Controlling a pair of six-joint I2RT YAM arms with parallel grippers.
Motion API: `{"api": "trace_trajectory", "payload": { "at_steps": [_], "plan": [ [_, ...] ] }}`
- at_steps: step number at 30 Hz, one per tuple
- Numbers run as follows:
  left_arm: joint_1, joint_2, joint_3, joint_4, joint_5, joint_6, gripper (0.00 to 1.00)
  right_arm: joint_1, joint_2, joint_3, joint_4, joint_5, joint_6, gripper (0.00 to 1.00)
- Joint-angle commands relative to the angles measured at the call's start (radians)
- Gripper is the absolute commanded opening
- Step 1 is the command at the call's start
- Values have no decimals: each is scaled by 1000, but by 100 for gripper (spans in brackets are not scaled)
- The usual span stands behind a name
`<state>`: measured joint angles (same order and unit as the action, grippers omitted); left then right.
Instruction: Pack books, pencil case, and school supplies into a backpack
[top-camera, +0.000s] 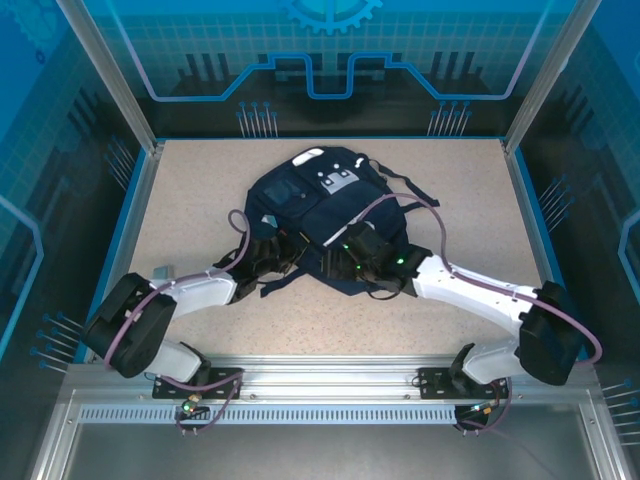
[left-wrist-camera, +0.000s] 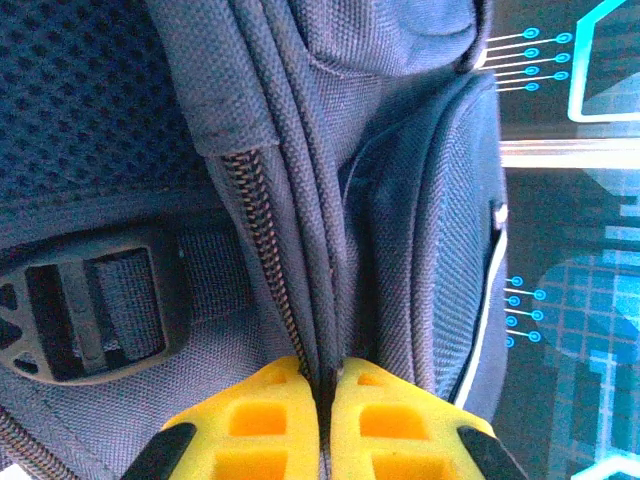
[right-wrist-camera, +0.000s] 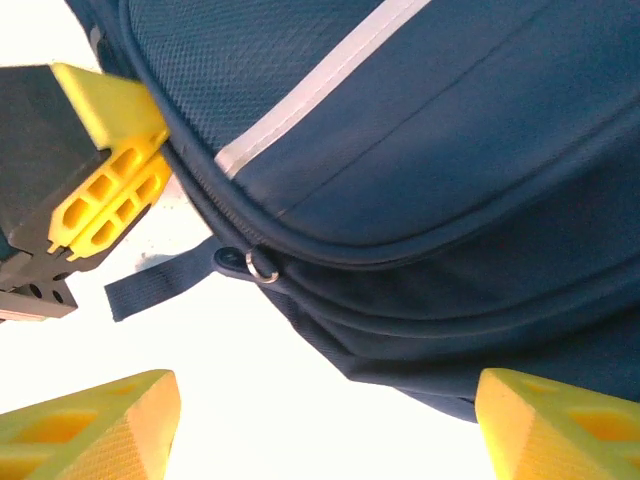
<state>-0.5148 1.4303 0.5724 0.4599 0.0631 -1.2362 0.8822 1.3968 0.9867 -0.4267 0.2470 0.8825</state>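
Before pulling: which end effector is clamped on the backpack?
The left end effector, shut on backpack fabric beside the zipper; the right end effector stands open.

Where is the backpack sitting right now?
In the overhead view the backpack lies in the middle of the table, slightly toward the back; the left fingers pinch its near-left edge.

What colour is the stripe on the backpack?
White. The stripe runs across the navy backpack, clearest in the right wrist view.

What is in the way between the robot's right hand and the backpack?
Nothing I can see. The right hand is open with the backpack straight ahead, its zipper ring nearest. The left hand pinches the backpack's edge off to one side, not in between.
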Motion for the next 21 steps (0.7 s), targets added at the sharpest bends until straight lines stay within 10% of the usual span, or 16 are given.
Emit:
{"api": "trace_trajectory", "payload": {
  "at_steps": [1,21],
  "plan": [
    [4,-67,53,-6,54,65,0,41,61,71,-55,63,79,76],
    [3,-73,89,-40,84,89,0,52,320,318,-179,136,182,77]
  ]
}}
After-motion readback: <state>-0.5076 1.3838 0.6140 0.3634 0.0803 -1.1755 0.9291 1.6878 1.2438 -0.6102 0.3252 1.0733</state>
